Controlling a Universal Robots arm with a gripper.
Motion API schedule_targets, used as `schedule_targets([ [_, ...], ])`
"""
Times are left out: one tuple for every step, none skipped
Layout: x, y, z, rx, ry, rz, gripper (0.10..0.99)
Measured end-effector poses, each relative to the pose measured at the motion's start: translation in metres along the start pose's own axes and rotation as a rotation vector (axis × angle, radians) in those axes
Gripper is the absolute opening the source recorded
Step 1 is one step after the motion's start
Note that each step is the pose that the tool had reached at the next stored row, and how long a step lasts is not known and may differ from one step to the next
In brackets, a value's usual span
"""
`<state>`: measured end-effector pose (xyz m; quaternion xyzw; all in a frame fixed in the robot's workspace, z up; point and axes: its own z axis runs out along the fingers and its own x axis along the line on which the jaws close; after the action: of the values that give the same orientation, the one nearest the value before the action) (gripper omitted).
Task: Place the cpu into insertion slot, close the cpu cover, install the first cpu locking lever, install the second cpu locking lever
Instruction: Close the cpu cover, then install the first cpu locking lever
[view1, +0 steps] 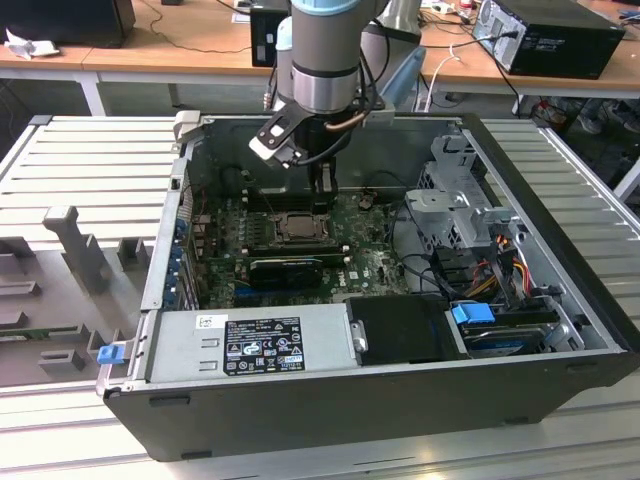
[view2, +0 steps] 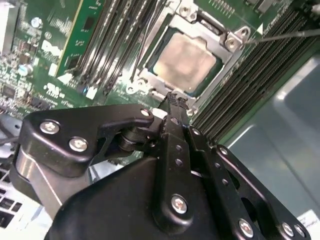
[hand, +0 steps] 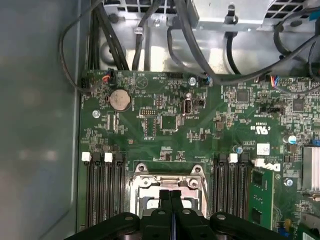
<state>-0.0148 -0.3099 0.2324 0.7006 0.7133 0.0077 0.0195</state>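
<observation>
Shows, at the exterior view's left, a small blue plastic latch (view1: 112, 352) on the corner of a black open computer case (view1: 400, 400), then a grey metal power supply box (view1: 250, 345) along the near wall. Moves right to a long black rectangular expansion card (view1: 290, 268) and, just behind it, the small square dark insertion slot (view1: 298, 226). Places the black two-fingered gripper (view1: 322, 203) straight down at that socket's edge, fingers pressed together and gripping nothing. Reads as a pushing pose rather than a grasp.

Finds the pale silver-beige square cpu (view2: 187, 60) lying in the slot, framed by the thin silvery metal cpu cover (view2: 207, 31), apparently lowered over it. Notes a thin steel lever rod (view2: 285, 35) standing out from the socket's corner, seemingly unlatched. Notes black memory slot rows (view2: 115, 45) crowding both sides. Ends farthest right with a grey metal drive cage (view1: 455, 205) and orange and yellow cables (view1: 500, 265), well apart.
</observation>
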Motion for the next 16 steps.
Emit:
schedule_targets([
  [0.0001,-0.0039,0.0033,0.0,0.0,0.0,0.106],
  [0.0002,-0.0112,0.0042,0.001,-0.0002,-0.002,0.106],
  [0.0004,-0.0145,0.0044,0.001,0.0001,-0.002,0.106],
  [0.0004,-0.0162,0.0043,0.002,0.0,-0.002,0.106],
  [0.0004,-0.0175,0.0042,0.001,0.0001,-0.002,0.106],
  [0.0004,-0.0198,0.0042,0.001,0.0001,-0.002,0.106],
  [0.0005,-0.0208,0.0041,0.002,0.0001,-0.002,0.106],
  [0.0005,-0.0216,0.004,0.002,0.0,-0.002,0.106],
  [0.0005,-0.0227,0.004,0.002,0.0,-0.002,0.106],
  [0.0005,-0.0237,0.004,0.001,0.0001,-0.002,0.106],
  [0.0005,-0.0242,0.004,0.001,0.0001,-0.002,0.106],
  [0.0005,-0.0247,0.004,0.001,0.0001,-0.002,0.106],
  [0.0005,-0.0252,0.0039,0.002,0.0001,-0.002,0.106],
  [0.0005,-0.026,0.0039,0.001,0.0,-0.002,0.106],
  [0.0005,-0.026,0.0039,0.002,0.0,-0.002,0.106],
  [0.0005,-0.0261,0.0037,0.002,0.0001,-0.002,0.106],
])
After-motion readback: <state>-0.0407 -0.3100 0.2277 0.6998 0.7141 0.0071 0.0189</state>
